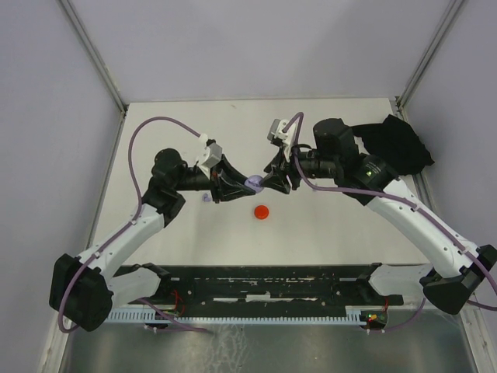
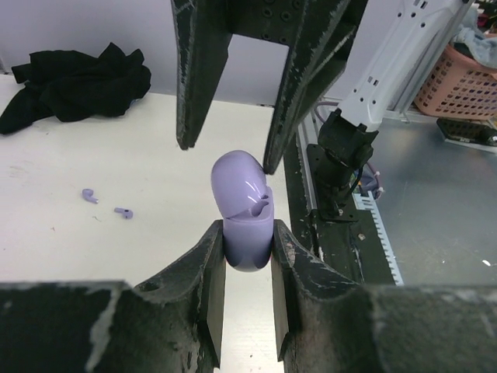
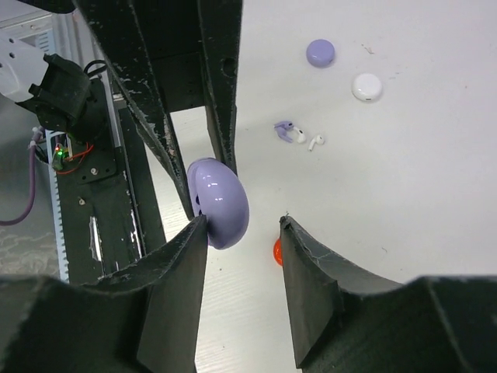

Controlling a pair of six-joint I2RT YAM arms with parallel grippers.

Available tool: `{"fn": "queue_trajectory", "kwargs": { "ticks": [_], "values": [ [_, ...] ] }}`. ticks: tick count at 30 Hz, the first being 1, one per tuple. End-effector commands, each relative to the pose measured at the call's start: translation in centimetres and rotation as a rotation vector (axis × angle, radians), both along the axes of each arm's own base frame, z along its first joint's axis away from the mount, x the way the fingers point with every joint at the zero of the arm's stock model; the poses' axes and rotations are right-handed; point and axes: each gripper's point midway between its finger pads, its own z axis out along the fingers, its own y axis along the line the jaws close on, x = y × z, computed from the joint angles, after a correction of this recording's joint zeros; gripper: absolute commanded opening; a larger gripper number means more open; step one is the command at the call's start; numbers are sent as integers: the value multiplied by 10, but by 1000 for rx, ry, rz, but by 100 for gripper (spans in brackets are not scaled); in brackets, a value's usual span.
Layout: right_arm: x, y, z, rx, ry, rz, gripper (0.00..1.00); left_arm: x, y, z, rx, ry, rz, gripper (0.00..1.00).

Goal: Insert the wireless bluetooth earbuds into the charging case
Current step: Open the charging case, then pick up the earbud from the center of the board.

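Earbuds (image 3: 284, 130) lie loose on the white counter (image 1: 326, 225), none held: in the right wrist view a lilac one sits just beside two whitish ones (image 3: 315, 142), and the left wrist view shows two more lilac ones (image 2: 90, 195) near each other on bare surface. All are well apart from the lilac charging case (image 2: 241, 183). The case hangs in the air over the middle of the counter, its lid tipped open. A small lilac shape shows at the seam, and I cannot tell what it is.

The left claw (image 2: 248, 229) is clamped on the lower half of the case, one finger pressed to each side. The right claw (image 3: 242, 225) faces it with its jaws spread wider than the case. One finger edge is at or near the lid, the other stands off from it, so it grips nothing.

Beneath the meeting claws and a little toward the near edge lies a red round piece (image 1: 262, 211), partly hidden behind a right finger in the right wrist view. A lilac disc (image 3: 320, 52) and a white disc (image 3: 366, 86) rest beyond the loose whitish ones.

A broad stretch of white surface runs from the claws back to the far wall. A black rail (image 1: 256, 284) lines the near edge between the arm bases. Grey side walls (image 1: 46, 155) close the counter on both sides, and a black cloth (image 1: 400, 144) is heaped at the far right corner behind the right arm.
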Motion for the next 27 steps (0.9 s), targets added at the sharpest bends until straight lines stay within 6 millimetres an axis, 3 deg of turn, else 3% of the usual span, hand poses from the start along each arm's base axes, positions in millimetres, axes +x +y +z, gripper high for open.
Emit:
{"fn": "queue_trajectory", "kwargs": {
  "ticks": [1, 9, 13, 15, 21, 27],
  "values": [
    [25, -6, 16, 21, -63, -125, 50, -17, 5, 14, -32, -146, -45, 3],
    [36, -8, 7, -15, -10, -182, 51, -13, 6, 9, -31, -157, -10, 3],
    [49, -17, -2, -38, 28, -269, 53, 8, 7, -5, -14, -123, 108, 3],
    [61, -29, -16, -86, 68, -357, 54, 29, 9, -16, 7, -82, 219, 3],
    [92, -76, -70, -257, 198, -630, 57, 63, 19, -38, 54, -27, 425, 3],
    [110, -118, -130, -415, 307, -817, 58, 77, 31, -47, 62, -22, 537, 3]
  ]
}}
